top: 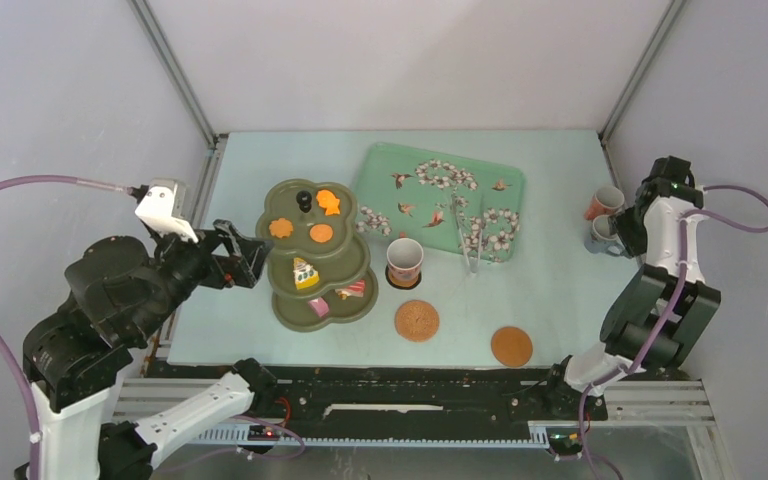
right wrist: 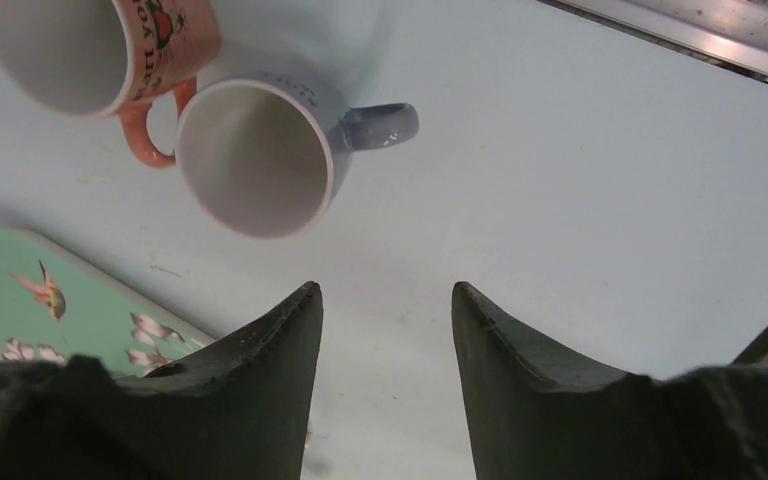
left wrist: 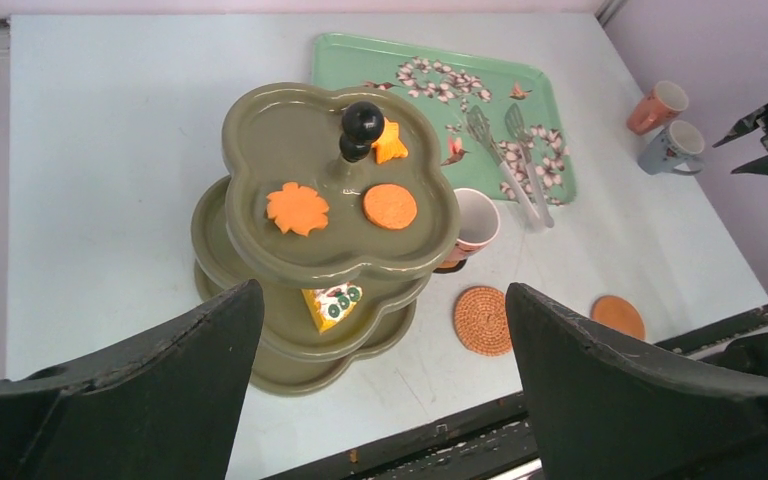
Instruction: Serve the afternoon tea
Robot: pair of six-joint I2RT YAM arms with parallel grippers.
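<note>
The olive three-tier stand [top: 290, 200] holds three orange pastries on top, a yellow slice [top: 305, 273] on the middle tier, and pink and red pieces on the bottom tier. My left gripper [top: 245, 255] is open and empty just left of the stand; in its wrist view [left wrist: 382, 288] the stand [left wrist: 260, 130] lies ahead. One cup [top: 405, 260] stands on a dark coaster. Two brown coasters [top: 417, 320] [top: 511, 346] lie bare. My right gripper [top: 628, 228] is half open and empty beside an orange cup [right wrist: 90, 50] and a grey-blue cup [right wrist: 260, 150].
The mint floral tray [top: 390, 165] sits at the back centre with clear plastic tongs [top: 465, 235] lying on it. Its corner shows in the right wrist view [right wrist: 40, 300]. Frame posts stand at the back corners. The black rail runs along the near edge.
</note>
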